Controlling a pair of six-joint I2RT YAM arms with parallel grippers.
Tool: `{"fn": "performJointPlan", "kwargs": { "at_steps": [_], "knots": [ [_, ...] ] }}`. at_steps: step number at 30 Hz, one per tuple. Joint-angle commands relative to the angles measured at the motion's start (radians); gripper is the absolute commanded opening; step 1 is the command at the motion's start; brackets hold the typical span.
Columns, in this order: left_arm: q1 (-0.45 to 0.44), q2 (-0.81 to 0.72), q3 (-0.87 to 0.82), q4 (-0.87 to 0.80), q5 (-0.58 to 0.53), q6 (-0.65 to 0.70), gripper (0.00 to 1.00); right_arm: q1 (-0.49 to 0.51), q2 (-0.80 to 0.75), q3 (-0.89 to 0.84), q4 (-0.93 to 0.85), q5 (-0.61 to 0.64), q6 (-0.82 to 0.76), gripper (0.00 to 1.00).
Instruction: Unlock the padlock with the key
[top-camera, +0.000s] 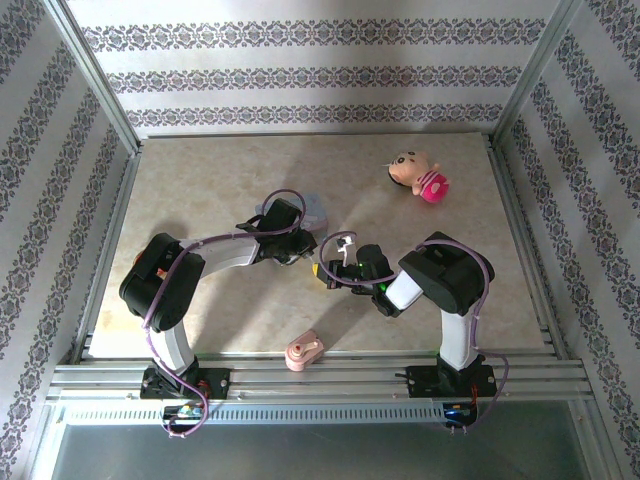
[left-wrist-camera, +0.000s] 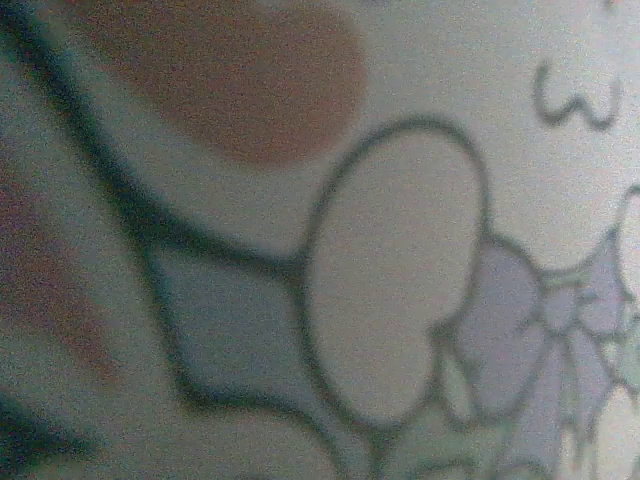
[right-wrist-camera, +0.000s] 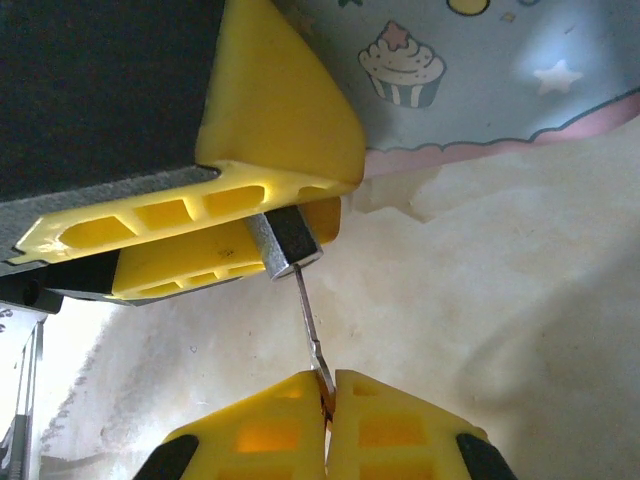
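The padlock (right-wrist-camera: 285, 240), a tiny black and silvery block, sits clamped between the yellow fingers (right-wrist-camera: 200, 205) of my left gripper (top-camera: 300, 254). A thin silver key (right-wrist-camera: 308, 310) runs from its underside down into my right gripper (right-wrist-camera: 328, 386), which is shut on the key's head. The key's tip is at or in the padlock's bottom face. From above, the two grippers meet near the table's middle, the right gripper (top-camera: 335, 268) just right of the left one. The padlock's shackle is hidden.
A blue cartoon tin (top-camera: 312, 207) lies right behind the grippers; its print is blurred and very close in the left wrist view (left-wrist-camera: 400, 250) and lies behind the padlock (right-wrist-camera: 450, 70). A doll in pink clothes lies at the back right. A pink toy lump (top-camera: 303, 351) sits near the front rail.
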Motion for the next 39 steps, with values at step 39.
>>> {"fn": "performJointPlan", "kwargs": {
  "at_steps": [39],
  "knots": [
    [-0.012,-0.031,-0.033,0.006,0.150,-0.003,0.19,-0.045,-0.014,0.078,0.123,-0.074,-0.112,0.00]
  ]
}}
